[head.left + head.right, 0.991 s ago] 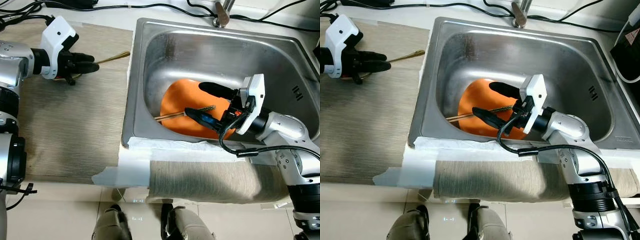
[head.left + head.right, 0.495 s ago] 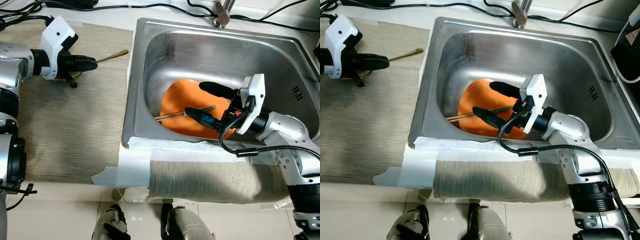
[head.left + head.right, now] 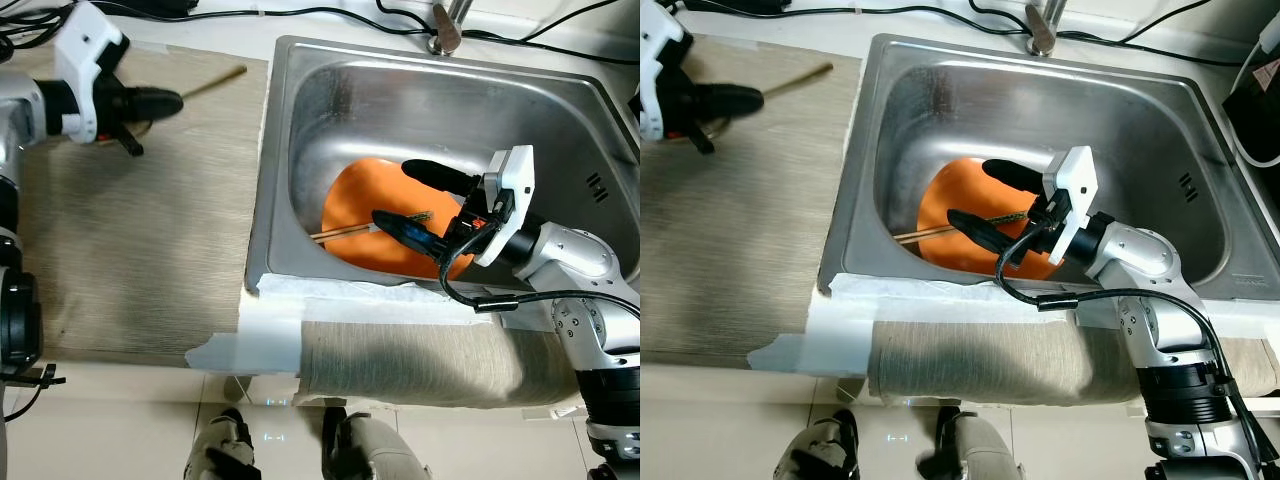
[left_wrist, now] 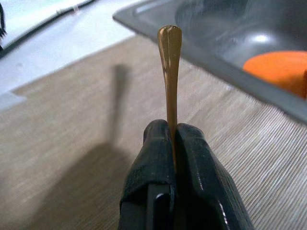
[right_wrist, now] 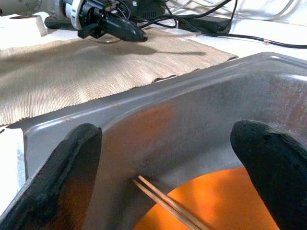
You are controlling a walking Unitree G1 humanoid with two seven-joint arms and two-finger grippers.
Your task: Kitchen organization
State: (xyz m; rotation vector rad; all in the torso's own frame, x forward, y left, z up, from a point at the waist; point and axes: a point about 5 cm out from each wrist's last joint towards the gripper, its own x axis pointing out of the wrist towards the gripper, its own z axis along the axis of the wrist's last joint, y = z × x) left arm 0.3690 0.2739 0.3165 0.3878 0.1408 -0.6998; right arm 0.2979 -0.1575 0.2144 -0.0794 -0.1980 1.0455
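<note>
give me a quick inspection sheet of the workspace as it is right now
surface: beige woven mat on the counter left of the steel sink; white tape along the sink's front edge
job's things: orange plate in the sink with chopsticks lying on it; gold utensil lifted off the mat
clutter: black boxes at the back of the counter
grippers: left gripper shut on the gold utensil above the mat; right gripper open inside the sink, fingers either side of the chopsticks
cables: black cables along the back of the counter; one cable looping off the right arm
surroundings: faucet behind the sink; tiled floor below
</note>
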